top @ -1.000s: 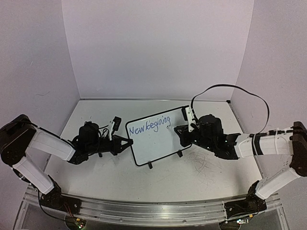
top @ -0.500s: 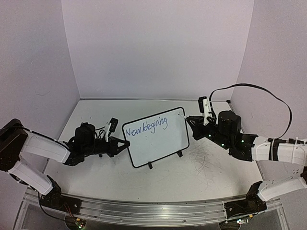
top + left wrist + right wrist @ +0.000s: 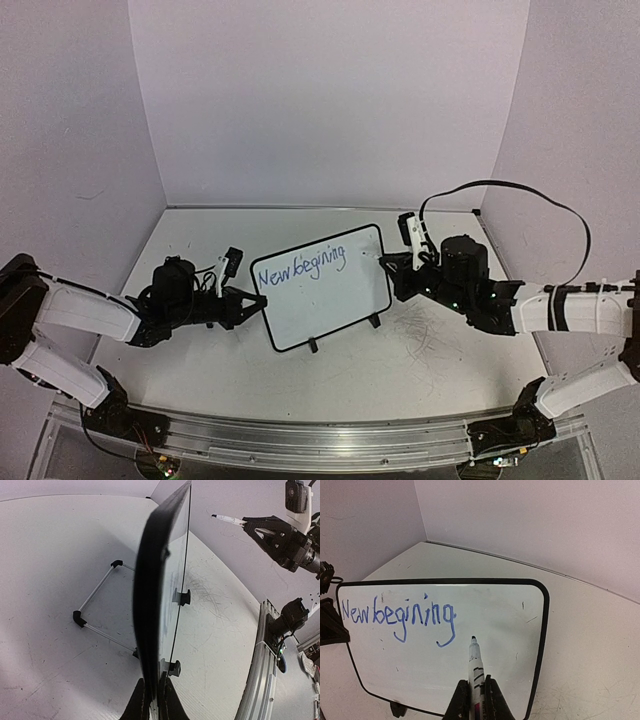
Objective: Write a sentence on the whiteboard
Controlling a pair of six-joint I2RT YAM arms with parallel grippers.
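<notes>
The whiteboard point(image 3: 335, 300) stands tilted on the table, with a black frame and two small feet. The sentence point(image 3: 298, 266) reads "New begining" in blue, slanting upward. My left gripper point(image 3: 262, 303) is shut on the board's left edge point(image 3: 150, 605), its jaws point(image 3: 152, 700) pinching the frame. My right gripper point(image 3: 476, 700) is shut on a white marker point(image 3: 475, 667). The marker's tip points at the board face just right of and below the last "g" point(image 3: 447, 622). In the left wrist view the marker point(image 3: 227, 519) seems a little off the board.
A wire stand point(image 3: 97, 587) props the board from behind. Grey scuff marks point(image 3: 430, 340) cover the table right of it. Walls enclose the back and both sides. A metal rail point(image 3: 320, 440) runs along the near edge. The right arm's cable point(image 3: 520, 190) loops overhead.
My right gripper pulled back to the right with the marker, then returned toward the board's right part. The board and my left gripper shifted slightly left. The writing is unchanged.
</notes>
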